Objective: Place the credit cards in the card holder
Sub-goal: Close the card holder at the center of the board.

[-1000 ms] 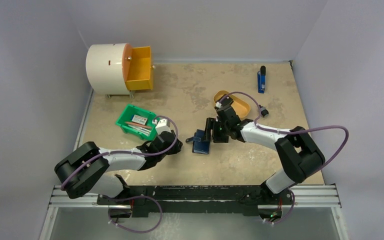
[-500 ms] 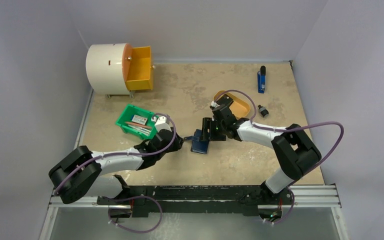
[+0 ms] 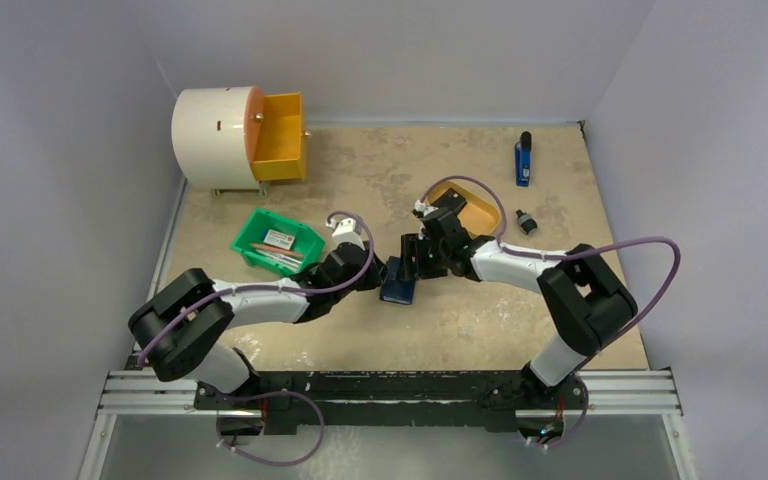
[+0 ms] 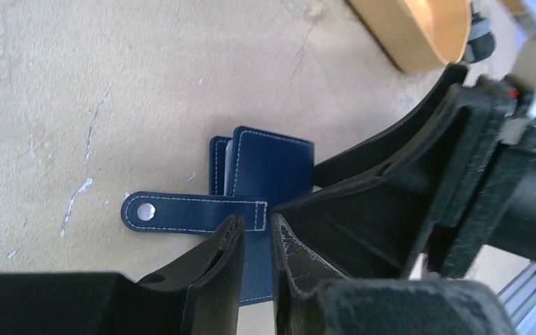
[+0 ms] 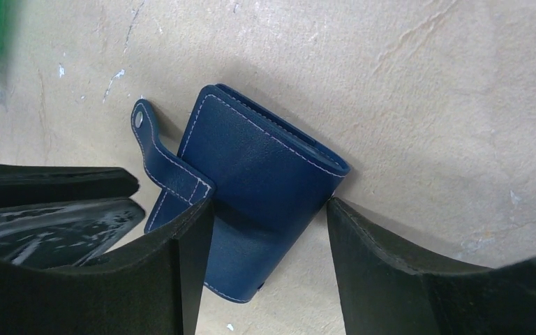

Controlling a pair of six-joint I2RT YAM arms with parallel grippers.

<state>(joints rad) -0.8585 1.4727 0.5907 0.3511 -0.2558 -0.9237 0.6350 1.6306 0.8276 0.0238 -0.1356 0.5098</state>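
Both arms meet at the card holder [image 3: 398,282], which lies folded on the surface mid-table. The right fingers [image 5: 181,272] straddle its body, spread, not yet clamping. The left fingers [image 4: 230,269], nearly clenched, hover by its strap [image 4: 195,211].

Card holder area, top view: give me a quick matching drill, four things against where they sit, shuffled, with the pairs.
Things:
1. card holder
2. green bin
3. yellow tray
4. blue object

Places:
A. far right of the table, near the back wall
B. just behind the right arm's wrist
C. between the two grippers, mid-table
D. left of centre, just beyond the left arm

Pairs: 1-C, 2-D, 3-B, 4-A
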